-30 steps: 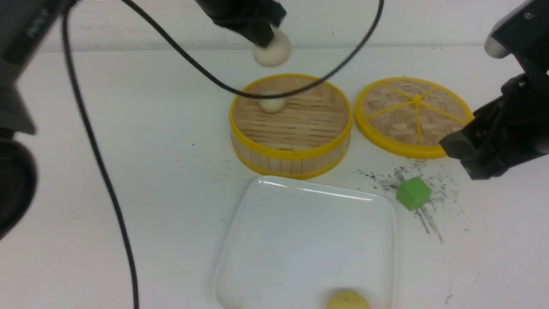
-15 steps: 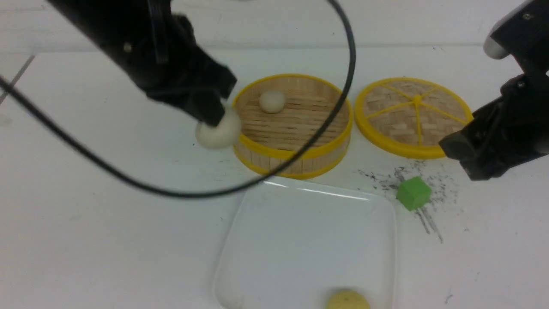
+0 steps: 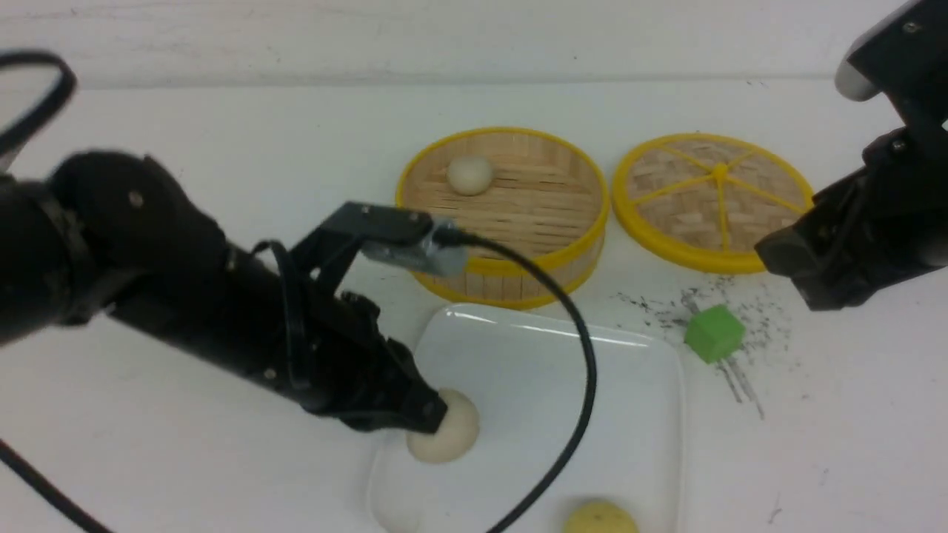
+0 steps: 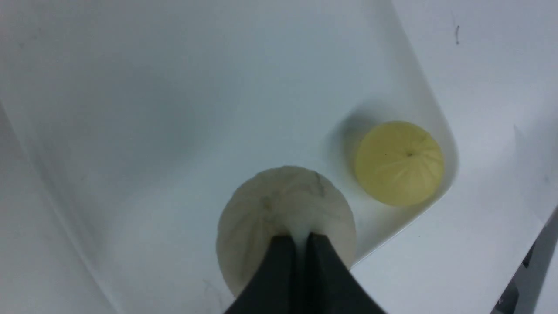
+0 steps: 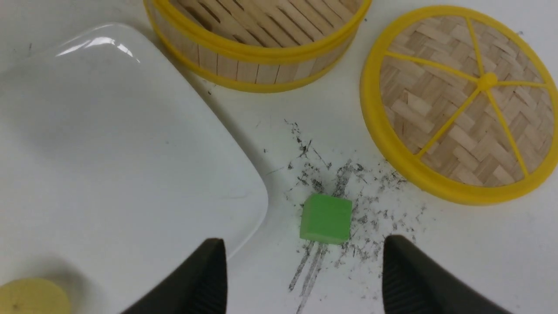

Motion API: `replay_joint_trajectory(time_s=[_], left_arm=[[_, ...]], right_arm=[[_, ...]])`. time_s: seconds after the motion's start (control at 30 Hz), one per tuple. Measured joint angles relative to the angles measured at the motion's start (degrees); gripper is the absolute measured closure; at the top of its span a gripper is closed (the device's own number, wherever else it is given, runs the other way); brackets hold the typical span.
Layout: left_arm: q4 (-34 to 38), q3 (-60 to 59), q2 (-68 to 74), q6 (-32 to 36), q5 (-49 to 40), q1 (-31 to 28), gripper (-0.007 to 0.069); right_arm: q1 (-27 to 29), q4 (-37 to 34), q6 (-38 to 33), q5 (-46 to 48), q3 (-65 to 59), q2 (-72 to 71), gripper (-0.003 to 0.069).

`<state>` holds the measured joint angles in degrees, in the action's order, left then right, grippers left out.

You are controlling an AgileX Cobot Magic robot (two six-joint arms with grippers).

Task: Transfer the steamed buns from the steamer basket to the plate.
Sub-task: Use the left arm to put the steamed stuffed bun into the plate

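Observation:
My left gripper point(image 3: 433, 414) point(image 4: 301, 237) is shut on an off-white steamed bun point(image 3: 446, 438) point(image 4: 279, 200), pinching its top. It holds the bun low over the left part of the white plate point(image 3: 585, 392) point(image 4: 174, 109); whether the bun touches the plate I cannot tell. A pale yellow bun point(image 3: 600, 518) point(image 4: 399, 163) lies in the plate's near corner. Another off-white bun point(image 3: 469, 175) sits at the back of the steamer basket point(image 3: 503, 266) point(image 5: 257, 52). My right gripper point(image 3: 803, 277) point(image 5: 304, 255) hangs open and empty at the right, above the table near the green cube.
A green cube point(image 3: 714, 333) point(image 5: 326, 218) lies on dark scuff marks right of the plate. The basket's flat woven lid point(image 3: 715, 200) point(image 5: 462, 104) rests on the table right of the basket. The left arm's black cable point(image 3: 585, 355) loops over the plate.
My left gripper carried the off-white bun from above the basket, out past its left side, then down over the plate's left part. The right arm has stayed still.

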<state>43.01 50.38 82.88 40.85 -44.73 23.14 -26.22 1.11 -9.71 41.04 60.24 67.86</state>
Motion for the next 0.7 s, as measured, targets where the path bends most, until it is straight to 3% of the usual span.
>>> replay_joint_trajectory(time_s=[0.5, 0.7], left_arm=[[8.6, -3.5, 7.2, 12.0, 2.6, 0.0, 0.0597], [9.4, -3.5, 8.7, 13.1, -1.4, 0.0, 0.0494]], right_arm=[[0.0, -0.1, 0.0, 0.0, 0.0, 0.0, 0.0185], [0.0, -0.1, 0.0, 0.0, 0.0, 0.0, 0.0185]])
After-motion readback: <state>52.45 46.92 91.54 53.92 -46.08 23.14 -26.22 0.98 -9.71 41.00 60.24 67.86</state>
